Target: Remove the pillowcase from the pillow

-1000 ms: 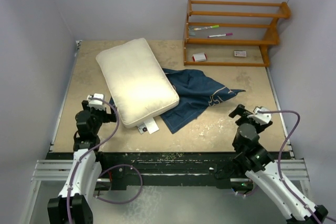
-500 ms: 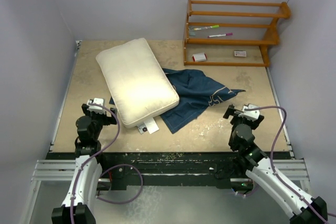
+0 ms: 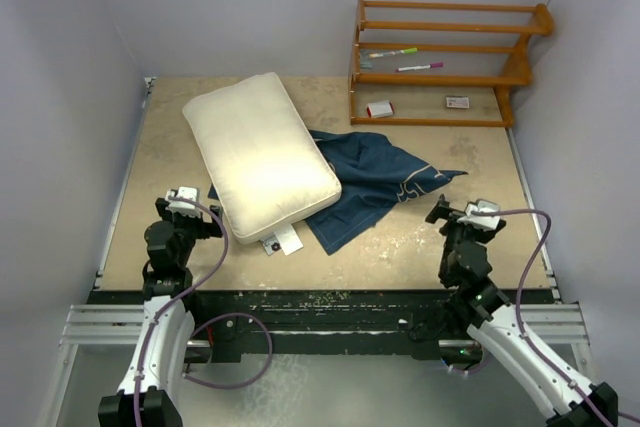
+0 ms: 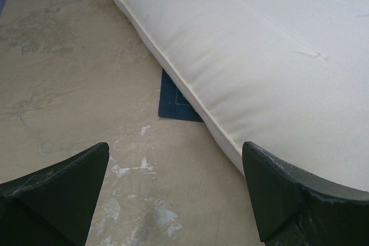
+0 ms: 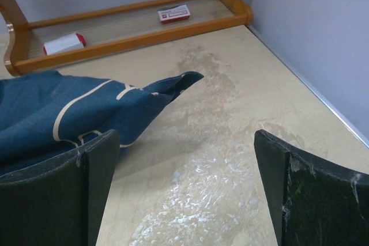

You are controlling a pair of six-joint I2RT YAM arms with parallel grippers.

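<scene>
Left gripper [image 4: 173,191] and right gripper [image 5: 187,191] gape, holding nothing. Plump cream pillow [image 3: 262,154] lies bare on the table, overlapping the crumpled navy pillowcase [image 3: 372,184], partly hidden beneath.

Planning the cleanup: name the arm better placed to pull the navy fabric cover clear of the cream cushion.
Right. The right gripper is open, facing the navy printed pillowcase's free corner; the left gripper faces the cream rectangular pillow weighing it down.
</scene>
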